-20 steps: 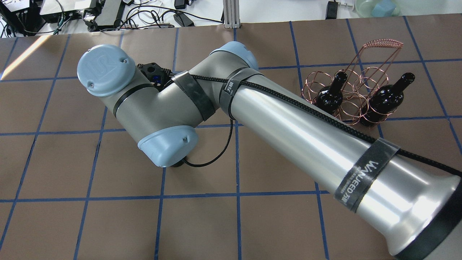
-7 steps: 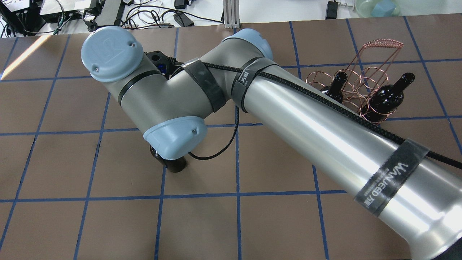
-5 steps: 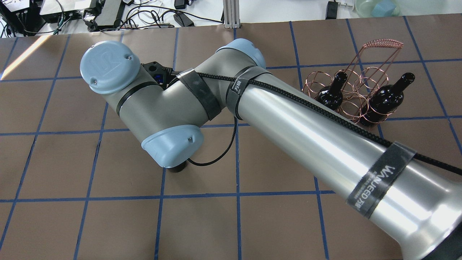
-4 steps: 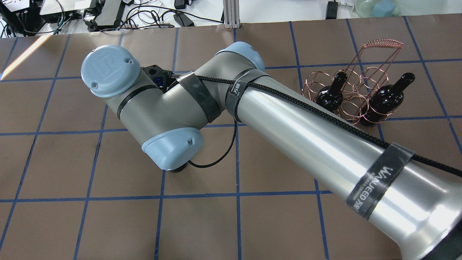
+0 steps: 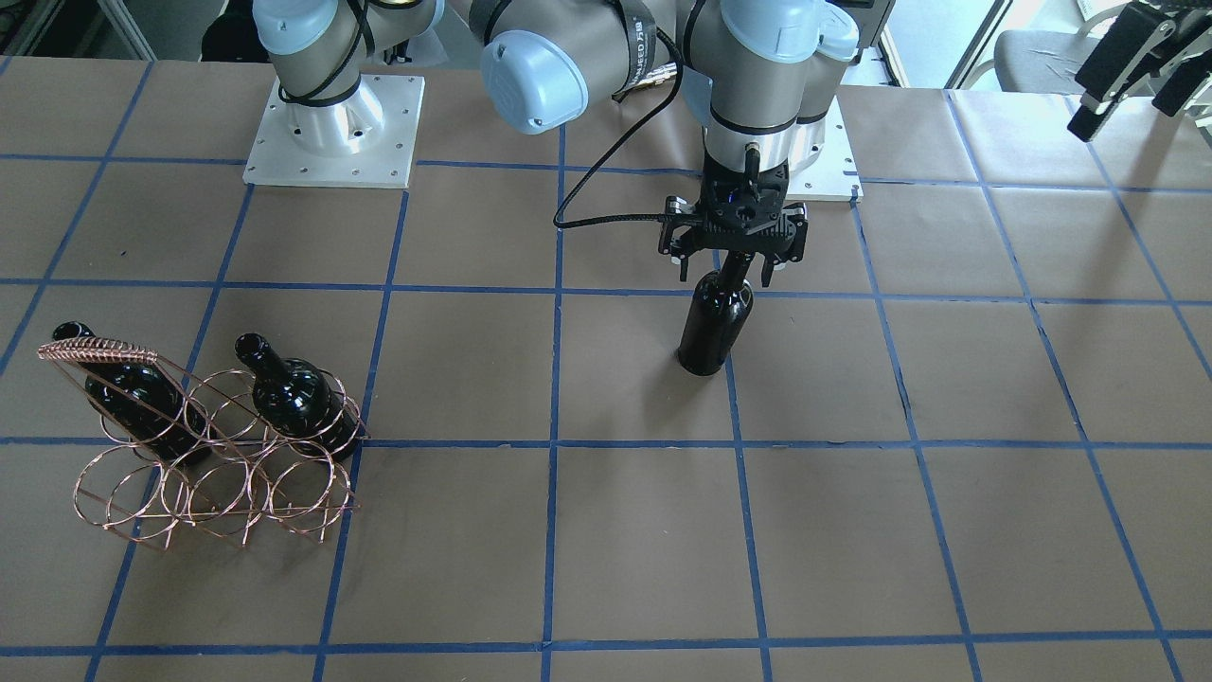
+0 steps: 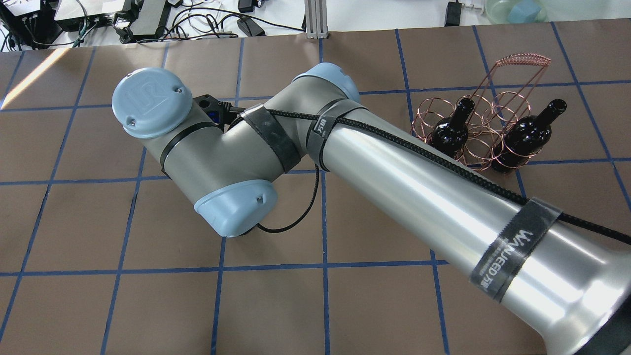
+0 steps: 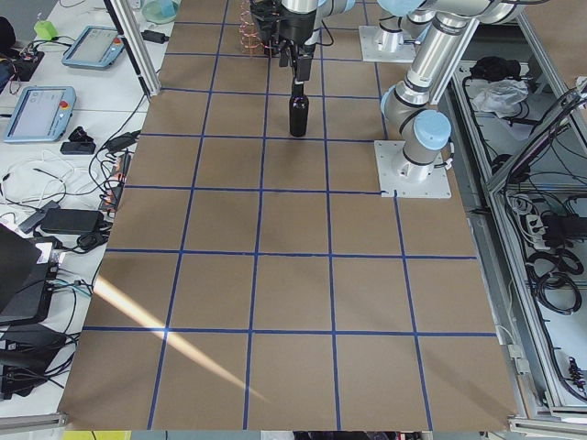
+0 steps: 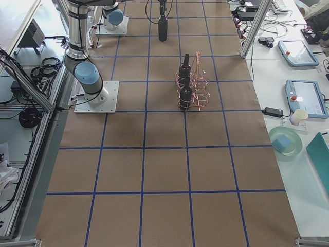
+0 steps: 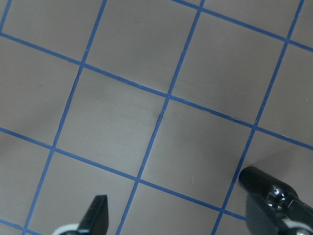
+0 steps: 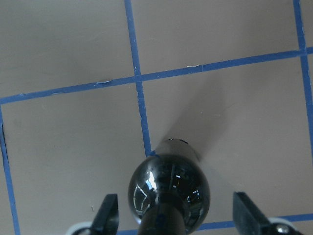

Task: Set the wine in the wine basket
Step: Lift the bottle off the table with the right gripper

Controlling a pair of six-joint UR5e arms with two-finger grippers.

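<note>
A near-black wine bottle (image 5: 712, 327) stands upright on the brown table and also shows in the right wrist view (image 10: 168, 191). My right gripper (image 5: 727, 270) is straight above it, open, with its fingers on either side of the neck and gaps showing in the right wrist view (image 10: 176, 205). In the overhead view the right wrist hides the bottle. The copper wire wine basket (image 5: 208, 474) stands far off and holds two look-alike bottles (image 5: 128, 393) (image 5: 294, 398). My left gripper (image 5: 1131, 109) is open and empty, high up at the side.
The right arm's long silver link (image 6: 443, 197) reaches across the table from the robot's right. The basket (image 6: 473, 133) sits at the overhead view's right. Cables and devices lie beyond the table's far edge (image 6: 148, 19).
The right wrist rose and shifted about a second ago, then came back down over the bottle. The bottle, the basket and its two bottles have not moved.
</note>
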